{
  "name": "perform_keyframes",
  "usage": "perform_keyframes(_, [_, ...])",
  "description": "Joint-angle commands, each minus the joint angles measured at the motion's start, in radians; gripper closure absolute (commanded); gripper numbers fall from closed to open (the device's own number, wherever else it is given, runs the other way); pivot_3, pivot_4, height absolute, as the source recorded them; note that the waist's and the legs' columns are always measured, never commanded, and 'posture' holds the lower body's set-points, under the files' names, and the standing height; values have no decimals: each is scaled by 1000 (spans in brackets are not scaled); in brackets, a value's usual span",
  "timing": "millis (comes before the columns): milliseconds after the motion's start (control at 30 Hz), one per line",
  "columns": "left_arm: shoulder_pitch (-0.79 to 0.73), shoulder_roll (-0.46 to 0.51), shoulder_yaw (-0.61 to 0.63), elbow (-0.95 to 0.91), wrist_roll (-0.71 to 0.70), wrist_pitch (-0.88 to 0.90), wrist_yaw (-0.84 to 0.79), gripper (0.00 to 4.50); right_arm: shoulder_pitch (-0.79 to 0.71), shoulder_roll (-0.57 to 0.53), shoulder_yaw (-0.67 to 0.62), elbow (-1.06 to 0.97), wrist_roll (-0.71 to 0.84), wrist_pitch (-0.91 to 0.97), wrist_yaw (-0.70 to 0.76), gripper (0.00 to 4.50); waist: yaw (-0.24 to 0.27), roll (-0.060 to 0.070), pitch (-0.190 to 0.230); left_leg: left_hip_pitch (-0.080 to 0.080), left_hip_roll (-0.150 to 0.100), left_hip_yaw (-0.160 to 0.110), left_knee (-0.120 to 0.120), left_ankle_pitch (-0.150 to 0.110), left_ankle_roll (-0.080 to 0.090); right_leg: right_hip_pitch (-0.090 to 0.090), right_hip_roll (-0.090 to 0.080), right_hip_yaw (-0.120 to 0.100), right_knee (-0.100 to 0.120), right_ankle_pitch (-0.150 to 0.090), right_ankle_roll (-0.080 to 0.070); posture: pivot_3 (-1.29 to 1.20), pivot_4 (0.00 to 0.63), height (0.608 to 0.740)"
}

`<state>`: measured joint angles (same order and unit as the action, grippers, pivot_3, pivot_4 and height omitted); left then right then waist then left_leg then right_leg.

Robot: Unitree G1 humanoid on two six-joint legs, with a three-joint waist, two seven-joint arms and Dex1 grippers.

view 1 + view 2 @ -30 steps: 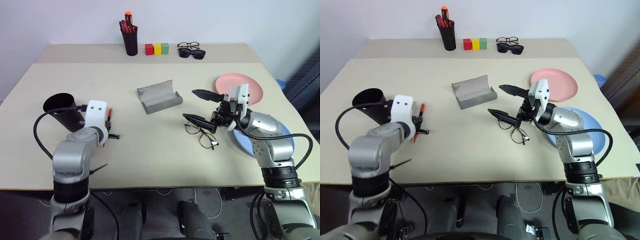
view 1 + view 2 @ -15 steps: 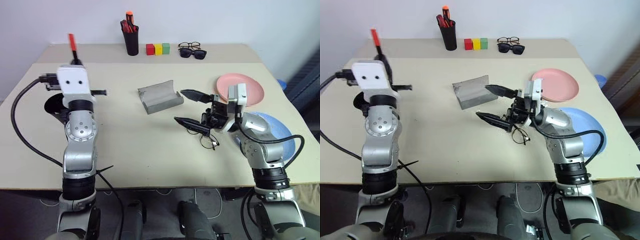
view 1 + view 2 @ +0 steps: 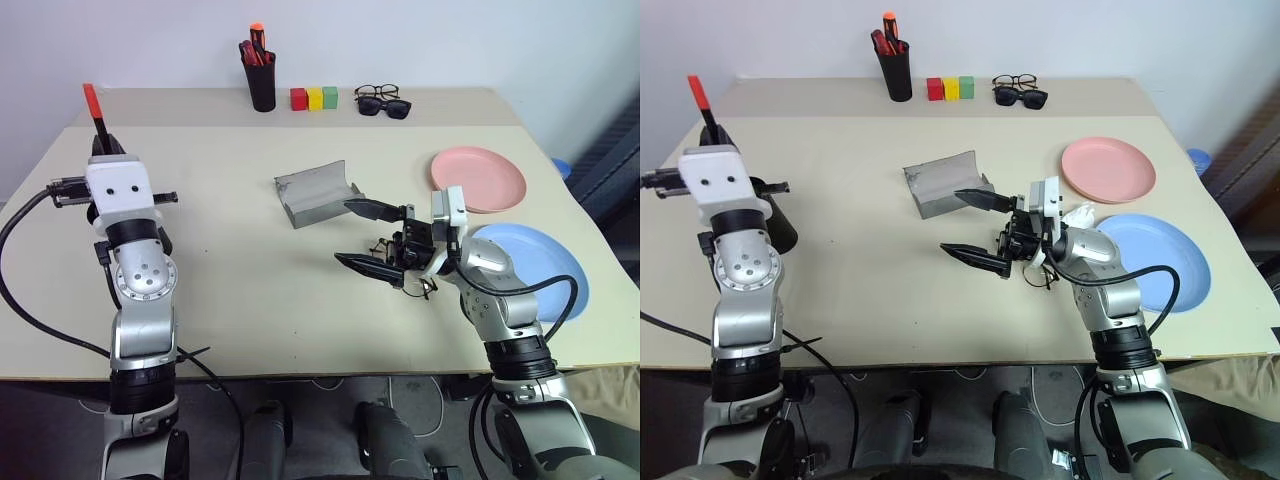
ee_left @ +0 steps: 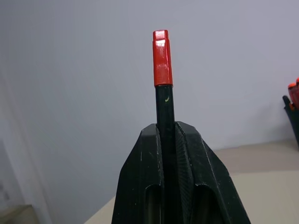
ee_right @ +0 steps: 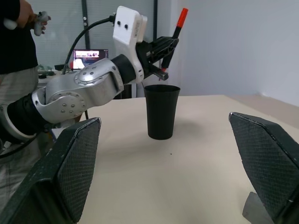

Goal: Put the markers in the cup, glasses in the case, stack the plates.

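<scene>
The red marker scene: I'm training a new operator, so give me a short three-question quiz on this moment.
1. True or false: the left end effector is shut on the red marker.
2. Which plate lies nearer the case: A pink plate, B blue plate?
3. Fill in: the right end effector is wide ____ beside the glasses.

Key: 1 true; 2 A; 3 open.

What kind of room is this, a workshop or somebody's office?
Probably a robot lab or test room: a plain beige table against a bare wall, a lit screen behind, and a person standing holding a handset.
</scene>
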<state>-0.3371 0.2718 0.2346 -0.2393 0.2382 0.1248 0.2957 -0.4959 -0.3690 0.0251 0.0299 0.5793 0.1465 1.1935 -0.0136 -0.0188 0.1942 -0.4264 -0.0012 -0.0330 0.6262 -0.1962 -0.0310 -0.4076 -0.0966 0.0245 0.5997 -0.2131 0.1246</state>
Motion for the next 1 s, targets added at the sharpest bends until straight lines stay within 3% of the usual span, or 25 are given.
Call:
perform_keyframes(33, [24, 20, 37, -7, 14, -59, 11, 4462, -14, 11, -14, 2, -1, -24, -1, 0, 0, 0, 0, 0, 0, 0, 0, 0, 0, 0, 0, 0, 0, 0, 0, 0, 150, 740])
perform_keyframes(533, [-12, 68, 36, 244, 34, -266, 79, 4462, -22, 1, -19, -28, 1, 2, -43, 0, 1, 0, 0, 0, 0, 0, 0, 0, 0, 0, 0, 0, 0, 0, 0, 0, 150, 740])
perform_keyframes(933, [-8, 63, 33, 275, 41, -309, 93, 4462, -8, -4, -15, -27, -6, 0, -46, 0, 1, 0, 0, 0, 0, 0, 0, 0, 0, 0, 0, 0, 0, 0, 0, 0, 150, 740])
perform_keyframes(1000, [-1, 66, 30, 277, 41, -321, 86, 3596, -9, -4, -16, -26, -7, 0, -46, 0, 1, 0, 0, 0, 0, 0, 0, 0, 0, 0, 0, 0, 0, 0, 0, 0, 150, 740])
